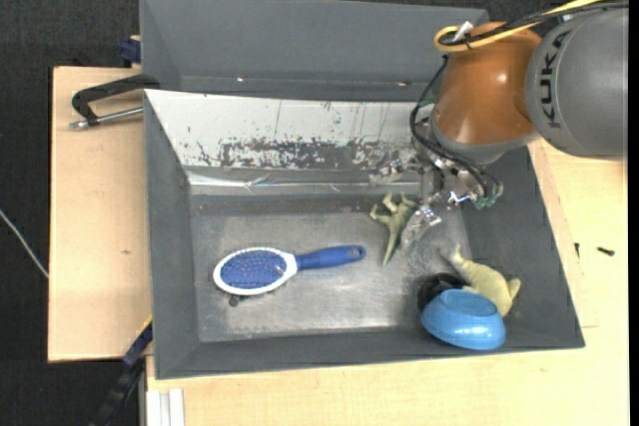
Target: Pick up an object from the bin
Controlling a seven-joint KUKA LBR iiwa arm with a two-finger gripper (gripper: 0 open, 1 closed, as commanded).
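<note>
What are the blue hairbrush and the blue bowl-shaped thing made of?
The hairbrush looks like hard plastic: smooth blue handle, white rim round a dotted blue pad. The bowl-shaped thing seems plastic too, going by its even, slightly shiny blue surface.

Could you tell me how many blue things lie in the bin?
2: blue hairbrush left of centre; blue bowl, near right corner; the arm could hide more.

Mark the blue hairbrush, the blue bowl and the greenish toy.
blue hairbrush (pixel 255 270), camera view, bristle head.
blue bowl (pixel 461 320), camera view, outer wall.
greenish toy (pixel 397 220), camera view, body.
</note>
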